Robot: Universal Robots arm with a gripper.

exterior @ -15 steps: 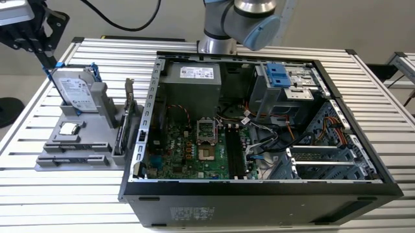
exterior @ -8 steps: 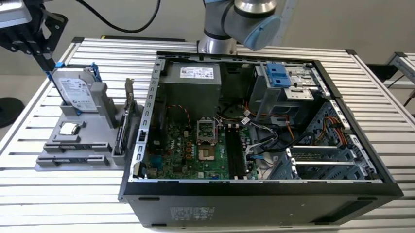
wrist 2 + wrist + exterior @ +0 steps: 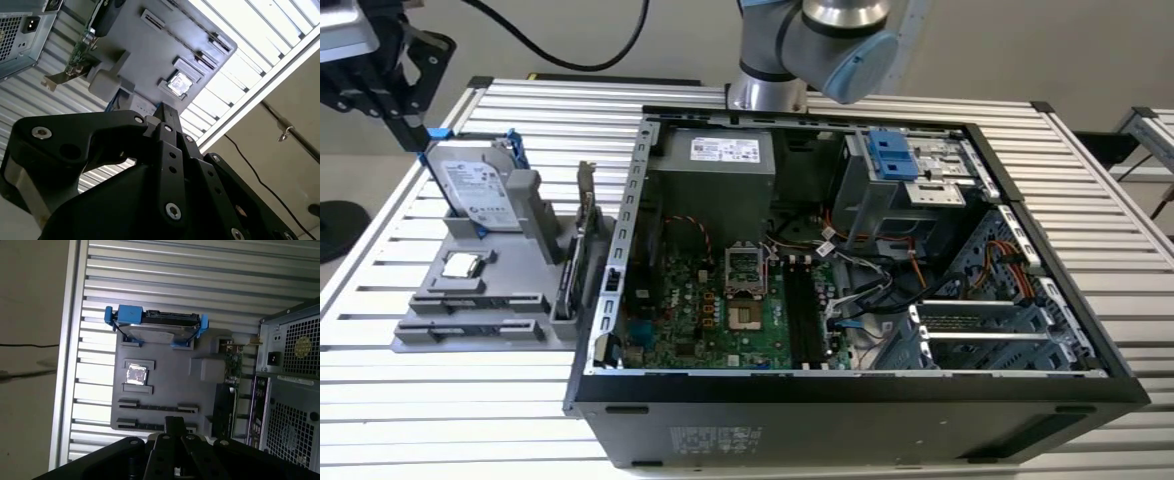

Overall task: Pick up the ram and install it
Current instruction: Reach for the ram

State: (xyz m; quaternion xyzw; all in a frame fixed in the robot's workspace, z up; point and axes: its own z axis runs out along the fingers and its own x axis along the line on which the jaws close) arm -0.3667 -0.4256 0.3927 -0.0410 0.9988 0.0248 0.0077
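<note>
End effector point(image 3: 167, 111) closed, empty, near bench point(image 3: 454, 400) corner beside hard drive point(image 3: 474, 185); ram point(image 3: 470, 327) sits at grey holder's point(image 3: 520, 215) opposite end, long axis along bench slats.

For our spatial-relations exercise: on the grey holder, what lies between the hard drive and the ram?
A square silver chip lies between the hard drive and the ram, clearest in the first wrist view.

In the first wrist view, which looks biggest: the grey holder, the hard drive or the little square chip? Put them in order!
1. Grey holder, the biggest.
2. Hard drive, standing on its edge in the holder.
3. Square chip, clearly the smallest.
</note>
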